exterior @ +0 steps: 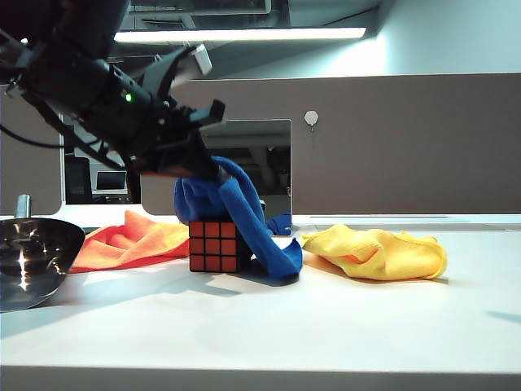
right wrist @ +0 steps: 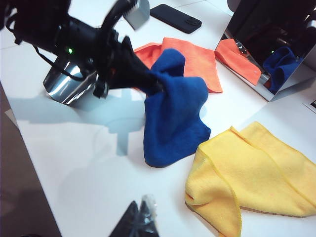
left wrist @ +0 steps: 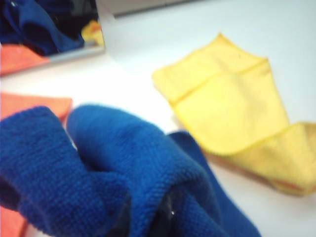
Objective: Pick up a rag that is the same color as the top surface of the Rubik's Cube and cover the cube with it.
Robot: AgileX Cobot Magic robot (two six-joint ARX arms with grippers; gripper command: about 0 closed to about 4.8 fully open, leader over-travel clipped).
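The Rubik's Cube (exterior: pixel 214 245) stands on the white table with its red face toward the exterior camera. The deep blue rag (exterior: pixel 244 213) hangs from my left gripper (exterior: pixel 205 168), which is shut on its upper fold just above the cube. The cloth lies over the cube's top and runs down its right side to the table. In the left wrist view the rag (left wrist: pixel 113 163) bunches round my left gripper (left wrist: pixel 145 223). In the right wrist view the rag (right wrist: pixel 174 114) hides the cube, and my right gripper (right wrist: pixel 141 211) hovers shut and empty over the near table.
An orange cloth (exterior: pixel 134 241) lies left of the cube and a yellow cloth (exterior: pixel 378 253) to its right. A steel bowl (exterior: pixel 32 259) sits at the far left. A mirror (exterior: pixel 264 159) stands behind the cube. A black phone (right wrist: pixel 176 18) lies beyond the orange cloth (right wrist: pixel 195 58).
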